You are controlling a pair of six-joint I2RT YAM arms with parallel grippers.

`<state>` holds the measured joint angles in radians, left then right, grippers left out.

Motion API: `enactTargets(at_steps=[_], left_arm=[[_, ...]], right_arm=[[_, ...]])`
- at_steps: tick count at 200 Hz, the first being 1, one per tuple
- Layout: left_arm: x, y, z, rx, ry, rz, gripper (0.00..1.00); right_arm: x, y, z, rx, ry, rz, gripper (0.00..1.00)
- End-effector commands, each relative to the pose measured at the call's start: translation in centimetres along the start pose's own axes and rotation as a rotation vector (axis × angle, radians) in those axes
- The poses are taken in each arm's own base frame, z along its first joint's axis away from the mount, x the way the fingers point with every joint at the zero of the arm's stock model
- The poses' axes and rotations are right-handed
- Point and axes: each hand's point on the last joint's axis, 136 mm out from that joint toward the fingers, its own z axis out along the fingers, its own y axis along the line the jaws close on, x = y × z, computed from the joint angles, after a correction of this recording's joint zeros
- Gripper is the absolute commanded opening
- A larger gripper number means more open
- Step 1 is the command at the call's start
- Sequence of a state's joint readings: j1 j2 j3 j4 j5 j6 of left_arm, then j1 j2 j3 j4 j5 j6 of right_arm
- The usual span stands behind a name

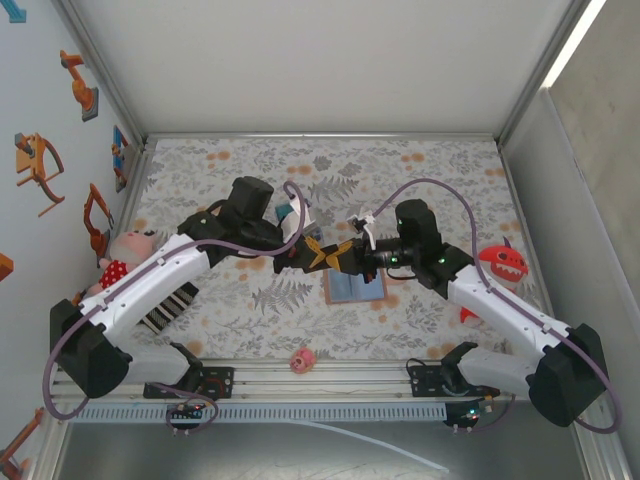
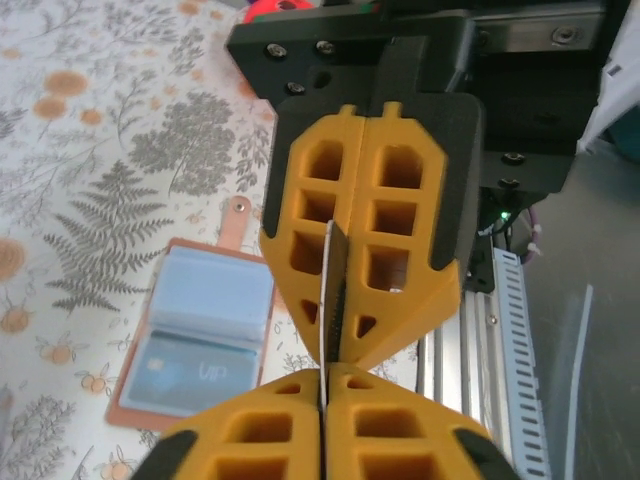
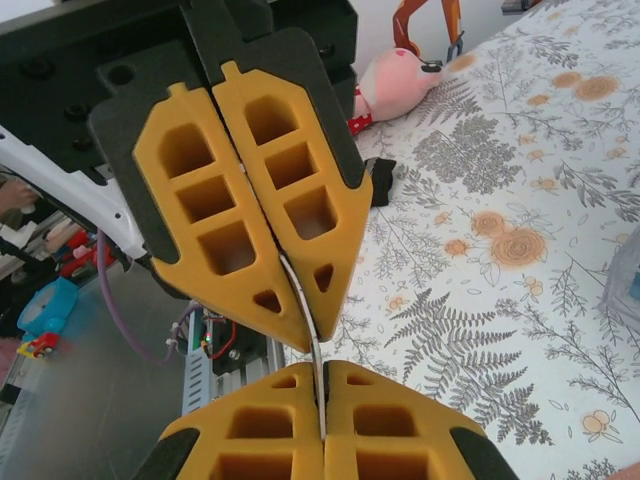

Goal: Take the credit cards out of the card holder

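Two-handed hold on a credit card [image 2: 331,280] at the centre of the top view. The left gripper [image 1: 318,251] and the right gripper [image 1: 346,256] meet tip to tip above the floral cloth [image 1: 420,170], and each pair of fingers is pressed together on the same thin card. The card appears edge-on in both wrist views. A double grip of this kind suggests a transfer from one arm to the other, with the card lifted off the table so neither set of fingers scrapes the cloth. The card holder [image 1: 352,289] lies open and flat just below the joined grippers in the top view. In the left wrist view it sits at lower left, where a teal card [image 2: 190,372] remains in its lower pocket, so the task appears only partly done. Open room: the upper half of the cloth is mostly bare, apart from a clear box by the left-hand arm, and offers the widest space for setting a card down. Obstacles stand at the margins: a plush doll [image 1: 125,255] at the left edge, a red toy [image 1: 500,265] at the right edge, and a small pink toy [image 1: 302,360] at bottom centre beside the mounting rail [image 1: 320,385]. The enclosure walls bound the cloth on three sides, and either arm drawing back moves toward its own side wall.
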<state>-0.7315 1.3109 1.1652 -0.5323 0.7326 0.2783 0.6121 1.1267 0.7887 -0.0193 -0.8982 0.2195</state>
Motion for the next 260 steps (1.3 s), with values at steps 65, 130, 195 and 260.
enactTargets(at_steps=[65,130,195,260], left_arm=[[-0.2,3.7,-2.2,-0.148,-0.053,0.019,0.00],[0.4,11.8,-2.5,-0.285,-0.049,0.065,0.00],[2.4,18.4,-0.5,-0.328,0.037,0.109,0.00],[4.3,22.1,1.7,-0.376,0.082,0.110,0.00]], right_arm=[[-0.9,-0.9,-1.3,0.147,-0.003,-0.041,0.99],[-0.7,-2.6,-2.8,0.314,-0.010,-0.037,0.99],[-0.3,-4.2,-4.3,0.451,-0.018,-0.007,0.99],[-0.4,-4.8,-4.7,0.497,-0.028,-0.001,0.99]])
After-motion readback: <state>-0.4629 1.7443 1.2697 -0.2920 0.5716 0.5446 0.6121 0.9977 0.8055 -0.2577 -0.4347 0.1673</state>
